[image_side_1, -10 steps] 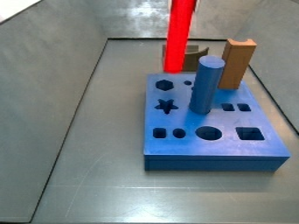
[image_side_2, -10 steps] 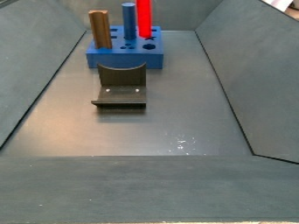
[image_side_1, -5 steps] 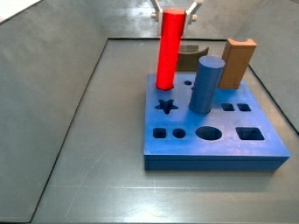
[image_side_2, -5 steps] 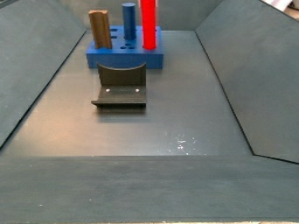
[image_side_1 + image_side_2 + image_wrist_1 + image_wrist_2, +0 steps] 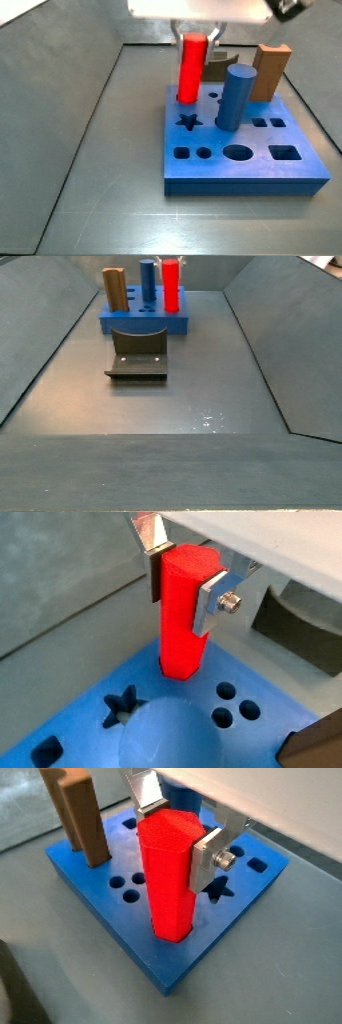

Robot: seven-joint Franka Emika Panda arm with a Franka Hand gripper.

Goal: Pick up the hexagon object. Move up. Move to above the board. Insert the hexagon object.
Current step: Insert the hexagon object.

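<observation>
The red hexagon object (image 5: 191,70) stands upright with its lower end in the hexagon hole of the blue board (image 5: 261,170). It shows in both wrist views (image 5: 185,612) (image 5: 170,878) and in a side view (image 5: 170,287). My gripper (image 5: 182,574) is at the rod's top, its silver fingers (image 5: 210,856) pressed on both sides of it. The gripper (image 5: 195,36) shows at the rod's top in a side view. The board also shows in the views (image 5: 107,737) (image 5: 134,933) (image 5: 140,324).
A blue cylinder (image 5: 235,97) and an orange-brown block (image 5: 273,71) stand in the board next to the rod. A dark olive arch block (image 5: 218,65) stands behind the board. The dark fixture (image 5: 138,361) stands on the floor in front of the board.
The rod has come down with the gripper into the hexagon hole. The gripper body is now in sight at the rod's top.
</observation>
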